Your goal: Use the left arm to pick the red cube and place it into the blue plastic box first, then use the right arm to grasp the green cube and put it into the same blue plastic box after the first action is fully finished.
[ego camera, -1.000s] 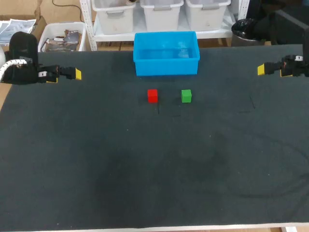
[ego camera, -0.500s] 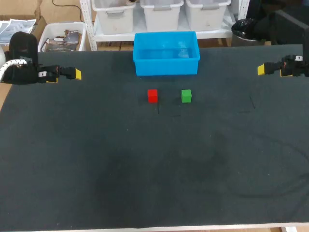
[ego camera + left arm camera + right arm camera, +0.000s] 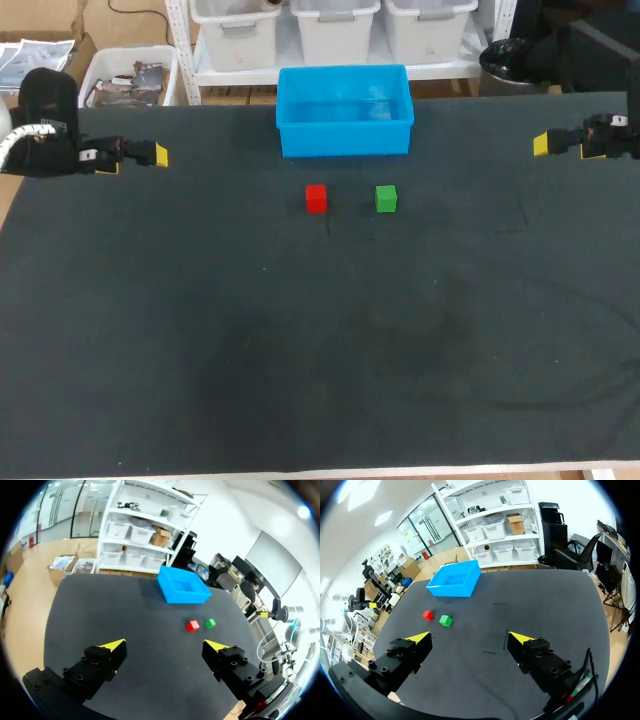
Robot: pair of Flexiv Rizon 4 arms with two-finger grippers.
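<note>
Nothing has visibly moved over the last second: the three head views match, so the task has not yet got under way. At the far left the left gripper (image 3: 133,160) hangs over the table's (image 3: 300,350) left edge, well apart from the cubes; its wrist view shows the two yellow-tipped fingers spread wide with only bare table between them, so the claw is open and holds nothing. Towards the middle the red cube (image 3: 316,197) sits on the table, just in front of the box (image 3: 345,138) and apart from it. The box stands at the far edge and no cube shows inside it. Just to the right of the red one, with a small gap between them, the green cube (image 3: 386,198) rests on the table. At the far right the right gripper (image 3: 565,148) hangs over the right edge, its fingers likewise wide apart and empty. Both steps are therefore outstanding, and the first move due appears to be the left arm travelling in towards the red cube while the right arm waits.
</note>
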